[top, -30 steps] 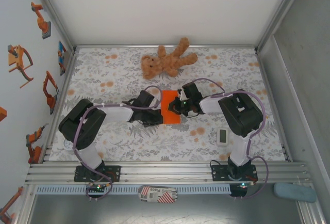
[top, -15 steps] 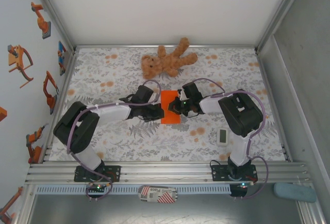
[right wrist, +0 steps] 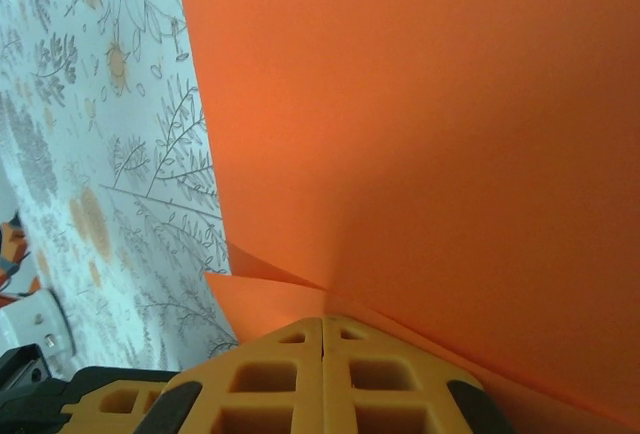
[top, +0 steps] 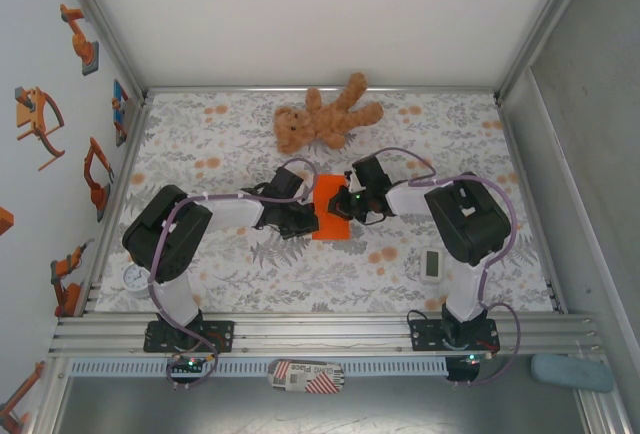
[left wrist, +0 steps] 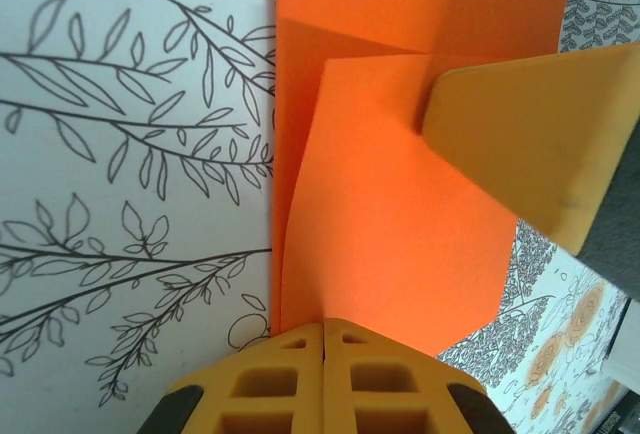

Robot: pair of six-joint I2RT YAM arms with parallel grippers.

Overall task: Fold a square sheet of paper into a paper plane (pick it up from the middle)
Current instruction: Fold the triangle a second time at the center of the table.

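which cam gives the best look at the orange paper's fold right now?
Left wrist: the orange paper shows its creases and an overlapping folded layer. Top external gives a small, partly hidden orange patch. Right wrist is too close: mostly flat orange, one small flap edge.

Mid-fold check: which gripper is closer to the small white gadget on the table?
Right. The right gripper is on the orange sheet, right side, with the white gadget off to its right toward the near edge. The left gripper is at the sheet's left edge, farther off.
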